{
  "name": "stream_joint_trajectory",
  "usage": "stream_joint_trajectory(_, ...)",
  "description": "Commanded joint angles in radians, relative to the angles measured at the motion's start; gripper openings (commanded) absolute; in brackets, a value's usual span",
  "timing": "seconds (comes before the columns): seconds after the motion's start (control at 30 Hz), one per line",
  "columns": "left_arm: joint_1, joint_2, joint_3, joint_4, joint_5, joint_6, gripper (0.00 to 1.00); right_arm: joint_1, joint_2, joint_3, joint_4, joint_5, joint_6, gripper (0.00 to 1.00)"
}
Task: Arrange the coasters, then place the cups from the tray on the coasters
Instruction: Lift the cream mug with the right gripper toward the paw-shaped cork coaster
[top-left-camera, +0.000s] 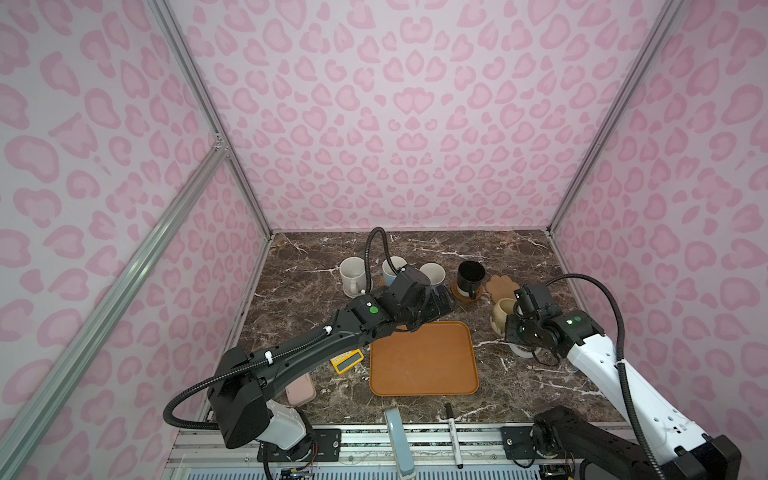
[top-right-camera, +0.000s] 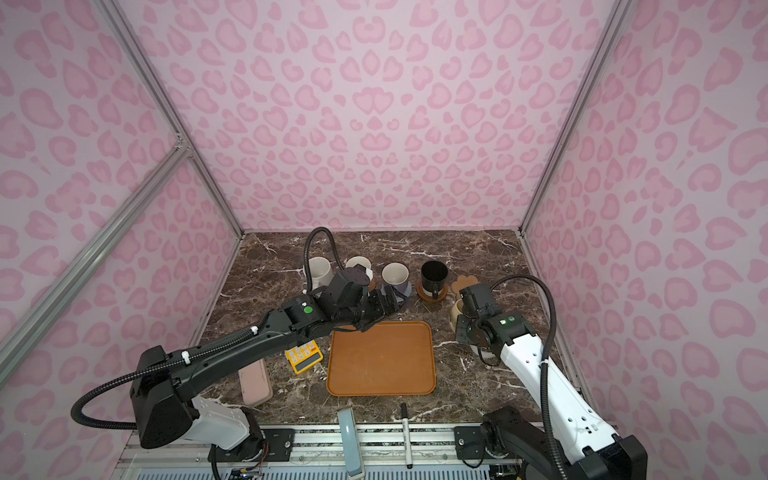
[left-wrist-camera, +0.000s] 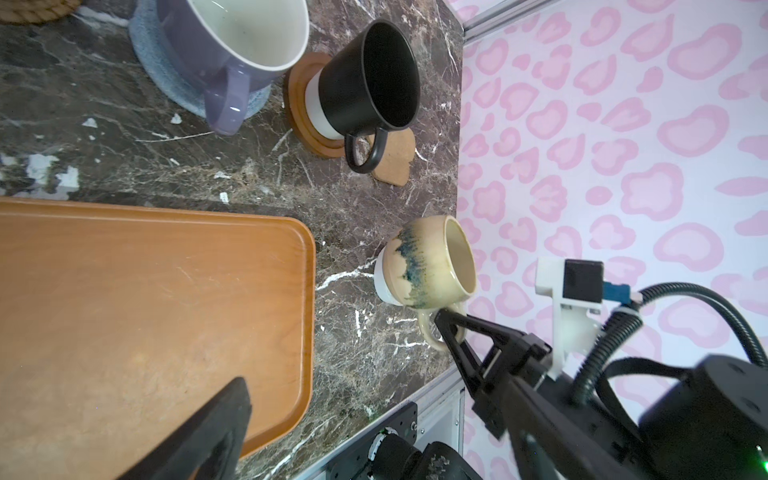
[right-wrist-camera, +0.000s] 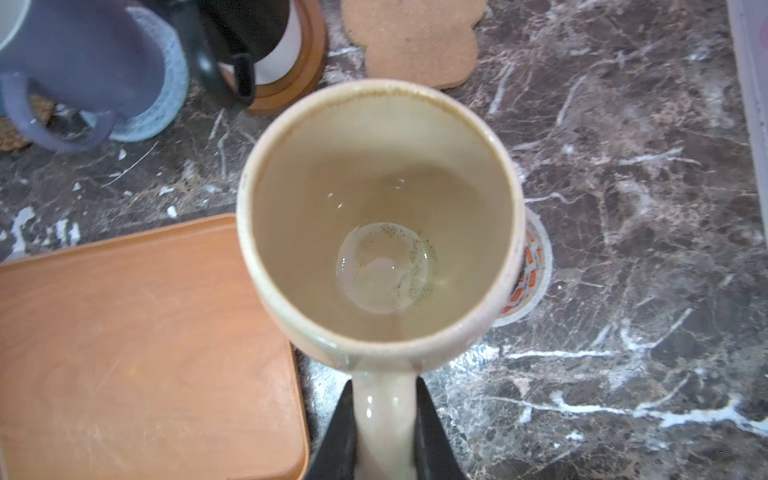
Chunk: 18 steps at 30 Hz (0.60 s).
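Behind left arm (top-right-camera: 249, 345), half-hidden blue cup (top-right-camera: 358, 263)

Yellow calculator (top-left-camera: 346, 360), pink case (top-left-camera: 300, 390), black marker (top-left-camera: 453, 432), tape ring (right-wrist-camera: 535, 259); marble tabletop (top-left-camera: 540, 266).

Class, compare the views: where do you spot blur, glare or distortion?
Right wrist view: the cream cup looms close and soft, glints on its glazed bottom; the lavender cup is blurred. Left wrist view: sharp, one highlight on the lavender cup's handle. Both top views: wide-angle, rails splay outward, light even.
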<state>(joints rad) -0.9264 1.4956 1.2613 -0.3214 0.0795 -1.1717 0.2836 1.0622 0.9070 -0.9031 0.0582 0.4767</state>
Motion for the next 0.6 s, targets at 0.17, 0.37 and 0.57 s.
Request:
stream_joint_trajectory(0.17,0.004,0.067,0.059,-0.010,0.041,0.035,0.97,-0.138,0.161,0.077,0.203,-0.004,-0.094,0.00)
stream_joint_trajectory(0.37,0.017,0.117,0.110,-0.006,0.058,0.056,0.97,-0.181,0.345,0.177,0.237,0.016,-0.137,0.00)
stream_joint_trajectory(0.57,0.033,0.165,0.177,-0.018,0.075,0.073,0.97,-0.202,0.492,0.296,0.267,0.033,-0.204,0.00)
